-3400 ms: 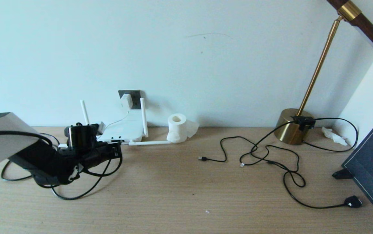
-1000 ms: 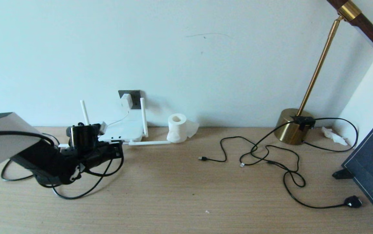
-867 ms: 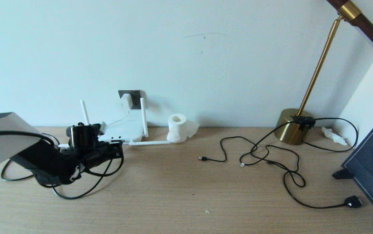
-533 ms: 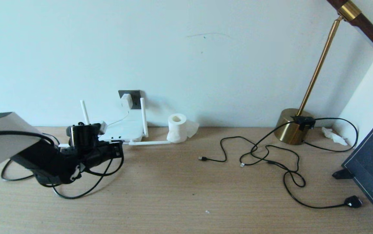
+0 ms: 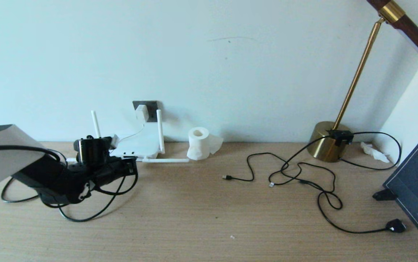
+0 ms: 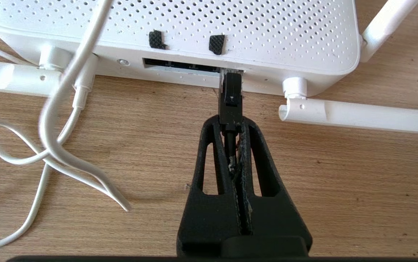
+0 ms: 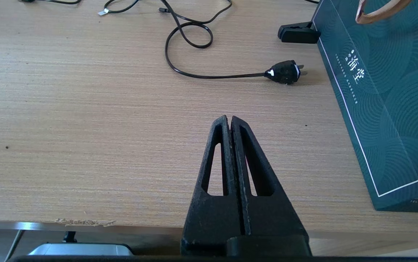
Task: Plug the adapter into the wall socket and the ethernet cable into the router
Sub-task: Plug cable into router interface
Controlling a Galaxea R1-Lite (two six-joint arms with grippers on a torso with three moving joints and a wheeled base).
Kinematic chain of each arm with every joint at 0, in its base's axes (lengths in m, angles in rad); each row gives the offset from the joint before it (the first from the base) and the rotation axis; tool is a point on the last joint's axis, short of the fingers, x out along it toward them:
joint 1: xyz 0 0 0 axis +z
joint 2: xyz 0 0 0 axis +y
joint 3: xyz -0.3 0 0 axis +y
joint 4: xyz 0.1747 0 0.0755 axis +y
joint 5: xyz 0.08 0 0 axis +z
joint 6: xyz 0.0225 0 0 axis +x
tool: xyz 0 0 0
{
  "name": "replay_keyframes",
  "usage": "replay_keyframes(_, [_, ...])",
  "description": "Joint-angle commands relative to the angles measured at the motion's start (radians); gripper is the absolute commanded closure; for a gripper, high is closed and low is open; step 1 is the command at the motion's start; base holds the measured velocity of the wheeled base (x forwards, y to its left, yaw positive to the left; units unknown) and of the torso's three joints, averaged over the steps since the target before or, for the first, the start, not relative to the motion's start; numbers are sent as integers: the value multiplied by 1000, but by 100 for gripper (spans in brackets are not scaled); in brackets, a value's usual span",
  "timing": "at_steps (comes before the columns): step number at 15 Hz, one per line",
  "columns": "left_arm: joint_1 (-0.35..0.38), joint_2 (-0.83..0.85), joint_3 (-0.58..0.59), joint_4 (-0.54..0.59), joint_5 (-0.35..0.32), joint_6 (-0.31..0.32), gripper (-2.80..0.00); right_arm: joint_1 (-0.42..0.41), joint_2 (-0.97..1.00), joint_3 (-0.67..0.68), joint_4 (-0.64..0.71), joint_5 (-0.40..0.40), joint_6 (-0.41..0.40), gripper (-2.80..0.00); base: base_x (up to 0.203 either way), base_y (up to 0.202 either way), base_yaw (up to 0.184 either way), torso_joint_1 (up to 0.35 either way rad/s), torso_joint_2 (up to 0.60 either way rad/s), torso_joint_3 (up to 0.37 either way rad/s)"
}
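The white router (image 5: 139, 143) lies flat by the wall, its port face (image 6: 194, 67) turned toward my left gripper (image 6: 230, 122). That gripper is shut on the black boot of the ethernet cable (image 6: 230, 98), whose clear tip sits in the mouth of the rightmost port. In the head view the left gripper (image 5: 130, 168) is right at the router's front, and the cable loops (image 5: 96, 214) on the table behind it. The white adapter (image 5: 142, 112) sits in the grey wall socket (image 5: 151, 105). My right gripper (image 7: 230, 118) is shut and empty near the table's front edge.
Two router antennas (image 6: 358, 115) lie flat on the table either side of the ports, and white cords (image 6: 59, 120) trail beside them. A tissue roll (image 5: 198, 143) stands right of the router. Thin black cables (image 5: 303, 174), a chunky black plug (image 7: 285, 72), a brass lamp base (image 5: 329, 143) and a dark green bag (image 7: 383, 91) fill the right.
My left gripper has pushed a little toward the wall with the cable plug, and the router has slid slightly back and to the left with it.
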Motion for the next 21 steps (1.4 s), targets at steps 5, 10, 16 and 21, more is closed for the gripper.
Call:
replay_keyframes(5, [2, 1, -10, 1, -1, -1, 0, 0, 2, 0, 1, 0, -1, 0, 0, 0, 0, 0, 0, 0])
replay_keyframes(10, [2, 3, -13, 1, -1, -1, 0, 0, 2, 0, 1, 0, -1, 0, 0, 0, 0, 0, 0, 0])
replay_keyframes(16, [6, 1, -19, 12, -2, -1, 0, 0, 2, 0, 1, 0, -1, 0, 0, 0, 0, 0, 0, 0])
replay_keyframes(21, [14, -2, -17, 13, -5, 15, 0, 0, 2, 0, 1, 0, -1, 0, 0, 0, 0, 0, 0, 0])
